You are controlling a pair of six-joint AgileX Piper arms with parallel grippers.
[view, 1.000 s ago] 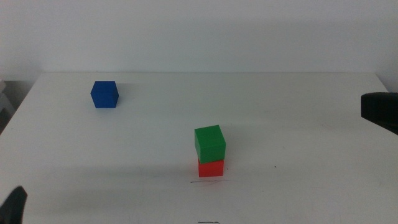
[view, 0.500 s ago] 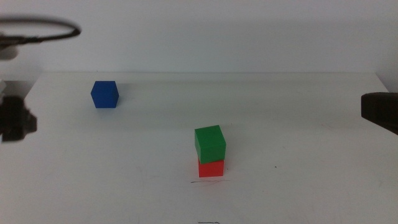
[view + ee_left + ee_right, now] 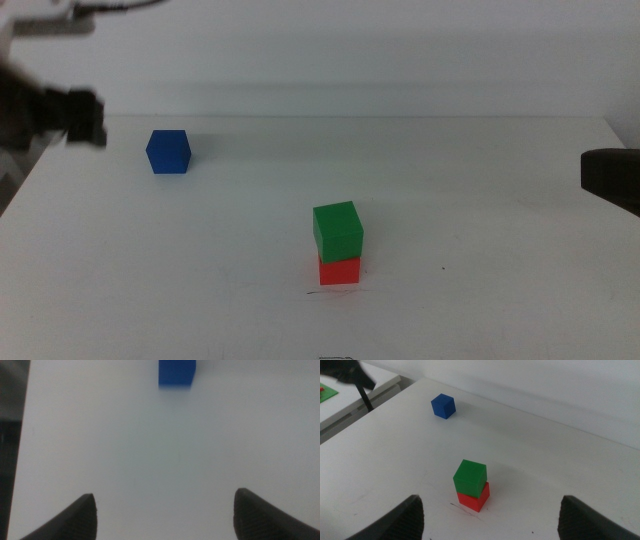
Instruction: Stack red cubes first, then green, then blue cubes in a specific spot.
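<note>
The green cube (image 3: 337, 230) sits slightly askew on the red cube (image 3: 339, 270), just behind the short dark line (image 3: 335, 292) near the table's front middle. The right wrist view shows the same stack: green cube (image 3: 469, 477) on red cube (image 3: 474, 498), with the line (image 3: 465, 510) beside it. The blue cube (image 3: 168, 151) stands alone at the back left. My left gripper (image 3: 85, 118) hovers blurred to its left, open, with the blue cube (image 3: 176, 372) ahead of the jaws. My right gripper (image 3: 610, 180) waits open at the right edge, away from every cube.
The white table's left edge (image 3: 22, 435) drops off beside the left gripper. A second pale table (image 3: 355, 397) stands beyond the far left corner. A white wall rises behind the table.
The left arm has risen from the bottom left corner up along the left side to the back left, near the blue cube. The cubes and the right gripper have not moved.
</note>
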